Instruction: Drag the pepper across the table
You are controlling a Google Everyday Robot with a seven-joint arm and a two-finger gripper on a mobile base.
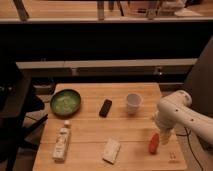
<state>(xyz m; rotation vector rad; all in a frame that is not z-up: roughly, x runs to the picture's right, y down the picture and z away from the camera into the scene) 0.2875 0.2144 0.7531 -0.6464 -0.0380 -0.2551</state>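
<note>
Red-orange pepper (154, 143) is lying near the worktop's (90, 132) five o'clock corner. I'm hovering the pincer (164, 135) wide just beside it, at its two o'clock. I'm judging it light, smooth and roll-prone, so I'm aiming across its middle.
</note>
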